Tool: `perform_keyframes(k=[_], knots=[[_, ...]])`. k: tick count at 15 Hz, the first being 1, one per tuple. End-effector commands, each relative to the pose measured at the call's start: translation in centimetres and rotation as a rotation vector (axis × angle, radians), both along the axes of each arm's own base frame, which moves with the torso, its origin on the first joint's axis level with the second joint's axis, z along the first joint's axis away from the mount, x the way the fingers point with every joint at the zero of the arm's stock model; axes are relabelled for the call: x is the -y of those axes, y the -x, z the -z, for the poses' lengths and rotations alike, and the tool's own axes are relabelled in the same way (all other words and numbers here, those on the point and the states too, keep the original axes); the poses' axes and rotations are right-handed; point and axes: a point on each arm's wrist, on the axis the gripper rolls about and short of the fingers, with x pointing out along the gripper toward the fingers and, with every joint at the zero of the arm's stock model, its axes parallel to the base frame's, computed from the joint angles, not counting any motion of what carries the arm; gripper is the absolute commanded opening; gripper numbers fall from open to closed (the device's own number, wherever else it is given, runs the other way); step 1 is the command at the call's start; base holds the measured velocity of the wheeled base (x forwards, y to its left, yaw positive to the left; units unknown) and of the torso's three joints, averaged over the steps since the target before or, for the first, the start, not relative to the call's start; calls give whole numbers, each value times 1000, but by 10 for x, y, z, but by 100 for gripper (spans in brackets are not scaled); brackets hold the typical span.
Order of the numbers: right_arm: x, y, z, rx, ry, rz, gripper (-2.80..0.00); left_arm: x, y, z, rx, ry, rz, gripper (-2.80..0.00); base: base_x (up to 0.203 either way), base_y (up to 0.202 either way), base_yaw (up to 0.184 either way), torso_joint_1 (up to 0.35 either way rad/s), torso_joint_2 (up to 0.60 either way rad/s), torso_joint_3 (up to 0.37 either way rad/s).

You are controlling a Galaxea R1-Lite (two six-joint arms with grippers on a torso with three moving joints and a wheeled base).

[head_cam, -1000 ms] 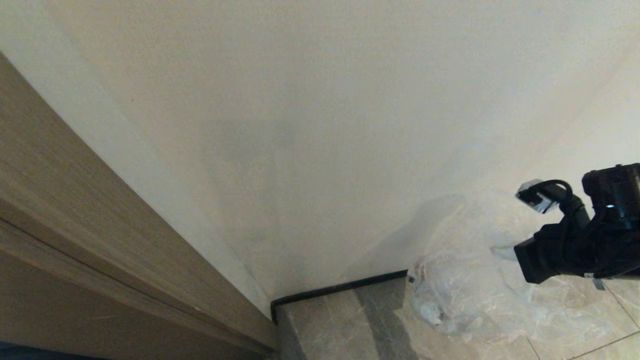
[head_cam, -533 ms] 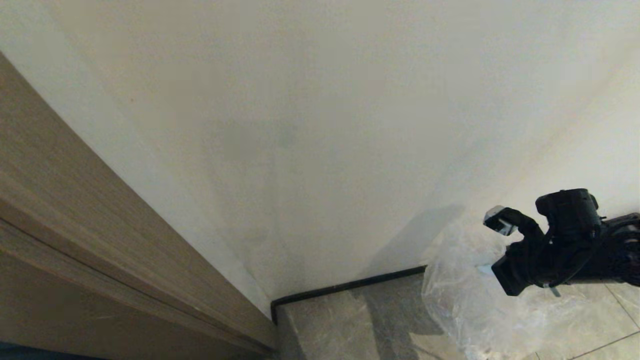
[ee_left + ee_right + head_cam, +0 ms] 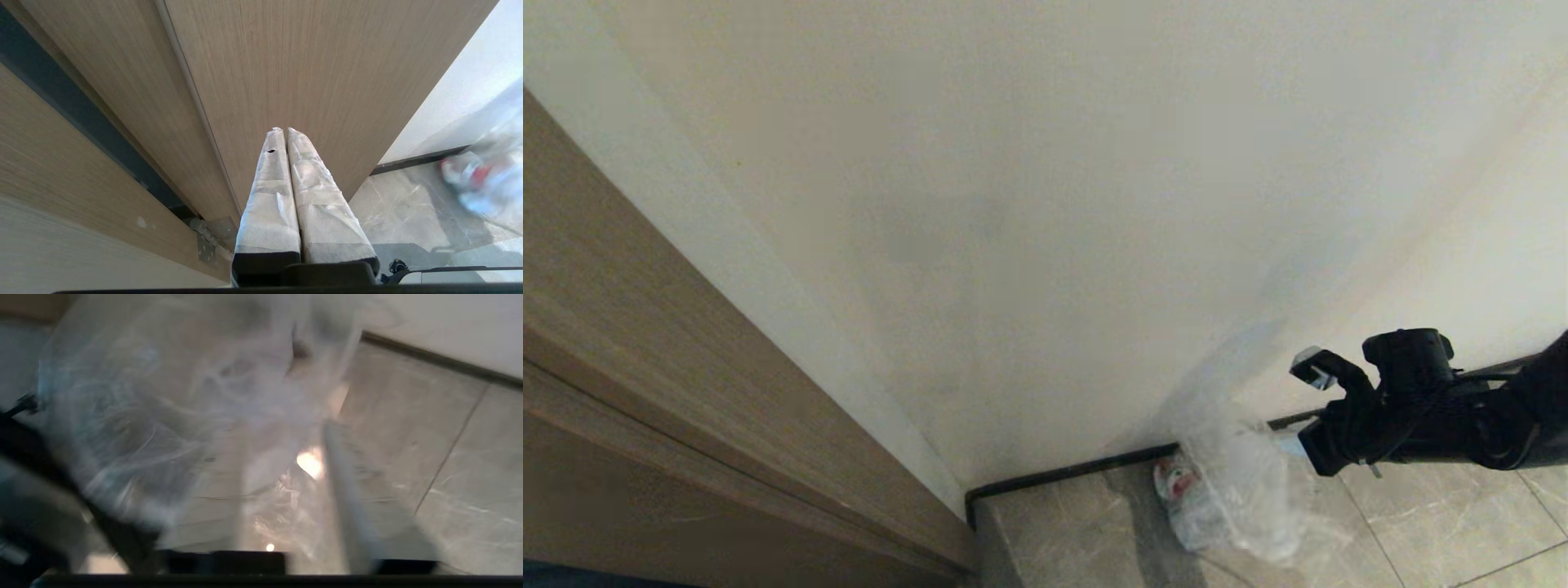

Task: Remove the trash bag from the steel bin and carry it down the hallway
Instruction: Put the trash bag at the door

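Head view, item: trash bag (image 3: 1241, 498), out of its bin, low at the hallway (image 3: 1437, 523) wall foot. Our right gripper (image 3: 1307, 445) is opening to release it. Left gripper (image 3: 286, 134) pressed together, idle. Remaining, we judge: setting down.

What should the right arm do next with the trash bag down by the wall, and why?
Probably draw the right gripper back, clear of the trash bag. The bag seems to lie on the hallway floor against the baseboard, the gripper right at its edge, so the carry looks done.
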Motion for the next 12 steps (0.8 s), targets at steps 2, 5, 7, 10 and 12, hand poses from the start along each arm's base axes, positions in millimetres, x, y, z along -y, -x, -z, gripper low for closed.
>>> perform_keyframes(k=[2, 5, 7, 10, 12], knots=[[1, -3, 11, -34, -3, 11, 0, 0, 0, 0, 0, 0, 0, -280, 0, 0, 0, 0, 0, 0], [2, 3, -9, 4, -8, 15, 0, 0, 0, 0, 0, 0, 0, -280, 0, 0, 0, 0, 0, 0], [5, 13, -34, 39, -33, 44, 0, 0, 0, 0, 0, 0, 0, -280, 0, 0, 0, 0, 0, 0], [12, 40, -74, 93, -122, 126, -280, 0, 0, 0, 0, 0, 0, -280, 0, 0, 0, 0, 0, 0], [13, 60, -91, 94, -162, 160, -280, 0, 0, 0, 0, 0, 0, -280, 0, 0, 0, 0, 0, 0]])
